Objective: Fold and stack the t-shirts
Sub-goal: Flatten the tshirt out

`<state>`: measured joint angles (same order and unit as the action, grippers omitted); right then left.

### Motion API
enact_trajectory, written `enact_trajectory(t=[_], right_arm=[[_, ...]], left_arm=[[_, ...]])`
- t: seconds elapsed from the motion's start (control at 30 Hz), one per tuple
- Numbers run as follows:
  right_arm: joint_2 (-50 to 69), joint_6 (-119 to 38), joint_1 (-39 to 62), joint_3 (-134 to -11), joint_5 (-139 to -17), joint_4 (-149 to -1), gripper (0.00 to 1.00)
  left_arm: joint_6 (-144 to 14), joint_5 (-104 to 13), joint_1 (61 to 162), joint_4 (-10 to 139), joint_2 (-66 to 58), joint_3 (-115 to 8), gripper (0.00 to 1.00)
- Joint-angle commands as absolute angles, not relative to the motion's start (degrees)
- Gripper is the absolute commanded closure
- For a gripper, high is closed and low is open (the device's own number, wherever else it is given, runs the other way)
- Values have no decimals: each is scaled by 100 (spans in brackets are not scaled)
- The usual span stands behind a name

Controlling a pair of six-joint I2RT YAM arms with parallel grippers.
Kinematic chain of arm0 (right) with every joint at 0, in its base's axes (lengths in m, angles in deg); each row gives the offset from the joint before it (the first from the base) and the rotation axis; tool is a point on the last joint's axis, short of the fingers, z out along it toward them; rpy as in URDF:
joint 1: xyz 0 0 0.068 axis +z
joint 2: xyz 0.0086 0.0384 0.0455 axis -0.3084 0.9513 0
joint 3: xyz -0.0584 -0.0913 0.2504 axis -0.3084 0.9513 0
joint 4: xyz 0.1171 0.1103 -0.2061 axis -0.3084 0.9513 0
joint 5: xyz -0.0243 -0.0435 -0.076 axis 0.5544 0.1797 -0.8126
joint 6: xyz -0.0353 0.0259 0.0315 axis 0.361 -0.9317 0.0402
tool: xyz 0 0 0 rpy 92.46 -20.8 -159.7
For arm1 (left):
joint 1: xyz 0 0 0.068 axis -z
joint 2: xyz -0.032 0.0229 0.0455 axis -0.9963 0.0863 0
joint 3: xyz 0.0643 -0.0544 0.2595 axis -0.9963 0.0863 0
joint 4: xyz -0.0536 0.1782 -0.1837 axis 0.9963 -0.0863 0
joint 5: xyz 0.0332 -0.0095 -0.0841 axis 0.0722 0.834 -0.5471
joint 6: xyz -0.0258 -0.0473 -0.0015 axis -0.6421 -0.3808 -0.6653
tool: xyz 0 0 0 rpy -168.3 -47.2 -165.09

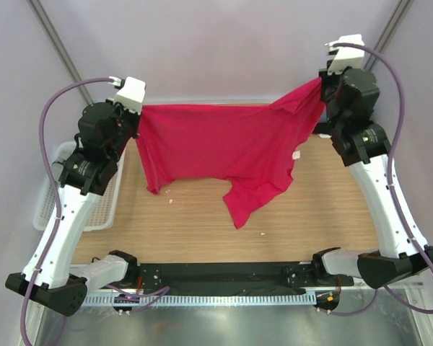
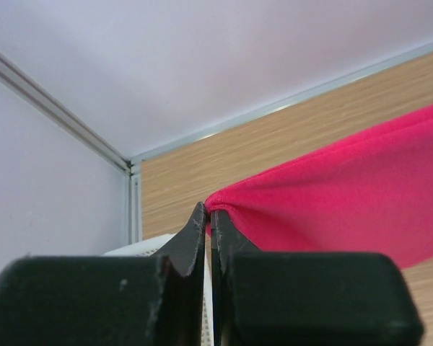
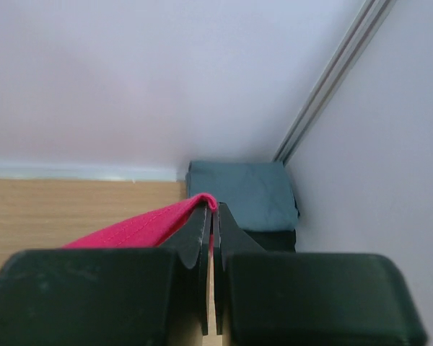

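A crimson-red t-shirt (image 1: 224,148) hangs stretched in the air between both arms, its lower part drooping to the wooden table (image 1: 202,223). My left gripper (image 1: 136,121) is shut on the shirt's left edge; in the left wrist view the red cloth (image 2: 332,202) is pinched at the left gripper's tips (image 2: 209,213). My right gripper (image 1: 323,79) is shut on the shirt's right corner, held higher; the right wrist view shows red cloth (image 3: 130,227) folded over its tips (image 3: 214,209). A folded slate-blue t-shirt (image 3: 242,194) lies on a black one (image 3: 274,239) in the far right corner.
A white mesh basket (image 1: 101,209) stands at the table's left edge under the left arm. A small white tag (image 1: 296,154) shows on the red shirt's right side. Walls close off the back and sides.
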<state>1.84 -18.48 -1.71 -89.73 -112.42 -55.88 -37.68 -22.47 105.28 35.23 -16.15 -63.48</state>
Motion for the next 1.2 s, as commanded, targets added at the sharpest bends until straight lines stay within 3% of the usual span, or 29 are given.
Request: enact_trajectory(t=[0.0, 0.23, 0.53, 0.73, 1.0, 1.17], right_arm=[[-84, -2032, -363, -9831, -10970, -5865, 99], [-172, -2717, -591, -10068, -10688, -5575, 99], [-242, -2499, -979, -12008, -10266, -4802, 99], [-304, -2278, -979, -12651, -10108, -4643, 99], [-234, -1857, -988, -12679, -10186, -4748, 99], [-120, -1138, -979, -12039, -10151, -4976, 99]], left_arm=[[-3725, -2707, 10518, 3472, -1760, -6863, 100], [-4401, -2777, 10421, 3288, -1769, -7426, 100], [-4358, -2937, 10360, 2716, -1673, -8805, 100], [-4349, -3138, 10351, 2549, -1567, -9237, 100], [-4122, -2990, 10316, 2531, -1427, -9519, 100], [-3788, -2613, 10324, 2795, -1330, -9090, 100]])
